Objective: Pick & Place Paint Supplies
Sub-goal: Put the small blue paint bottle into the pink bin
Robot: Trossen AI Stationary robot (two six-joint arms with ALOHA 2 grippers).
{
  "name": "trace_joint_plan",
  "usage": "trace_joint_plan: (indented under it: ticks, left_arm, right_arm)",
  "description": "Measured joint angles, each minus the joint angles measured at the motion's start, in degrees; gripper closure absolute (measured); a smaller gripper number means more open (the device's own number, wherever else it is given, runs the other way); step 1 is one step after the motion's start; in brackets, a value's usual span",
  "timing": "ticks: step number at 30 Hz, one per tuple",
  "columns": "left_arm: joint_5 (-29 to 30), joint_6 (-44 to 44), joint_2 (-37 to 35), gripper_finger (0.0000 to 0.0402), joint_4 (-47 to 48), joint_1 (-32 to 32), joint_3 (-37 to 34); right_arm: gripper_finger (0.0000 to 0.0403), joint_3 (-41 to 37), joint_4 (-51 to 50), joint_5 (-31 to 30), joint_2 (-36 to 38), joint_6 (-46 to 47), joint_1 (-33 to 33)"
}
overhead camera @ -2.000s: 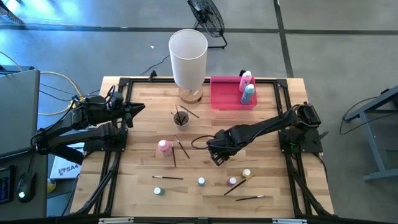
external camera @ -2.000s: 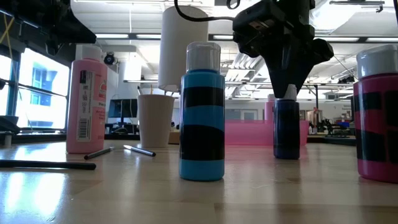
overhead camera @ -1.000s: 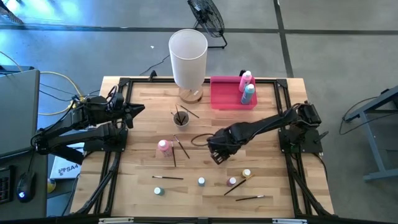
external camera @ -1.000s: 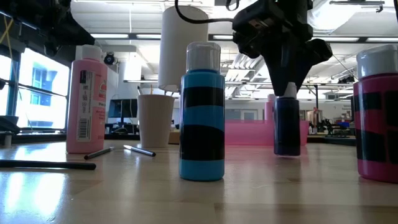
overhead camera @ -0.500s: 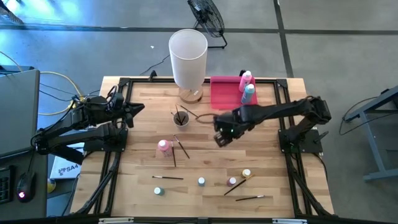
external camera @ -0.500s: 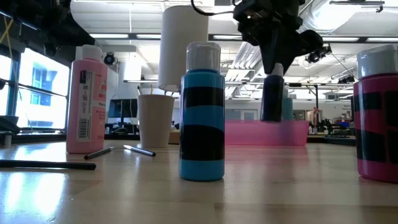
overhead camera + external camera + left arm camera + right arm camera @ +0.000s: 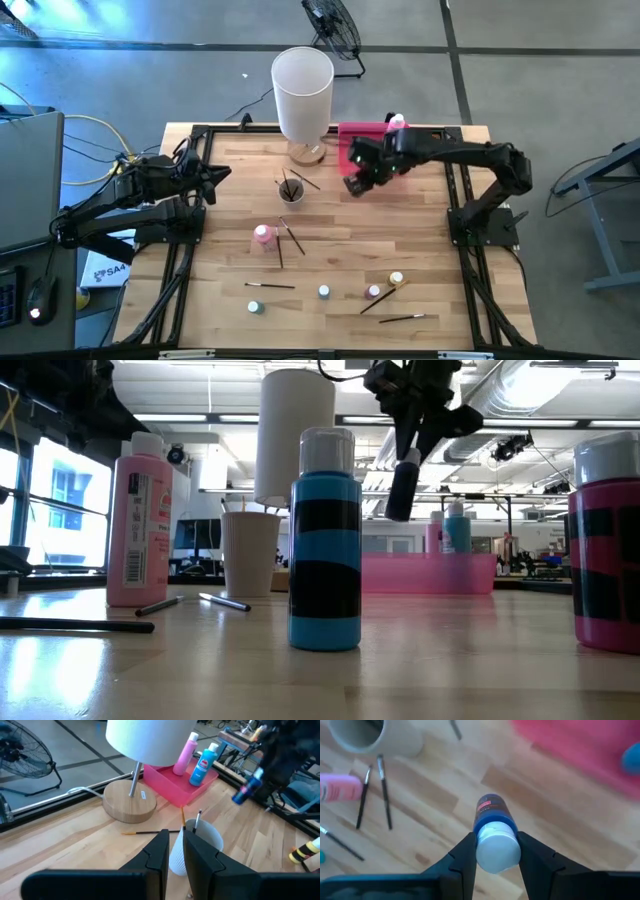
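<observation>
My right gripper (image 7: 356, 184) is shut on a dark blue paint bottle (image 7: 401, 490) with a white cap. It hangs in the air near the pink tray (image 7: 372, 152). A pink bottle (image 7: 184, 754) and a teal bottle (image 7: 203, 763) stand upright in the tray. A white cup (image 7: 290, 189) holding brushes stands on its base mid-table. A pink bottle (image 7: 263, 234) stands nearer the front. My left gripper (image 7: 224, 172) waits at the table's left, slightly open, holding nothing. My right gripper pinches the blue bottle at its white cap (image 7: 495, 841), one finger (image 7: 462, 859) on each side. The fingers come from above, slanting down. The bottle hangs below them, tilted, its base (image 7: 396, 512) well clear of the table.
A tall white cylinder (image 7: 302, 92) on a round wooden foot stands at the far edge beside the tray. Several tiny bottles (image 7: 324, 292) and thin brushes (image 7: 270, 286) lie scattered along the near half. A black frame (image 7: 200, 132) runs round the table top.
My right gripper has lifted the blue bottle off the table and carried it up, toward the far edge and the pink tray. The bottle stood upright on the wood before; now it hangs tilted in the air.
</observation>
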State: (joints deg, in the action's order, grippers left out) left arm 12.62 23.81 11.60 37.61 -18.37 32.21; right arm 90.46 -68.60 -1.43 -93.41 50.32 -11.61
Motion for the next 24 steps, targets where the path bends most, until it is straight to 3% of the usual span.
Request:
trace_joint_plan:
  ticks: [9, 24]
  left_arm:
    - [0.1, 0.0, 0.0, 0.0348, 1.1, 0.0, 0.0]
    - [0.6, -2.7, 0.0, 0.0348, 1.1, 0.0, 0.0]
  right_arm:
    - [0.0285, 5.3, -1.5, -0.1, 0.0, -5.3, -9.1]
    - [0.029, 5.7, 2.0, 0.1, 0.0, -7.9, -21.5]
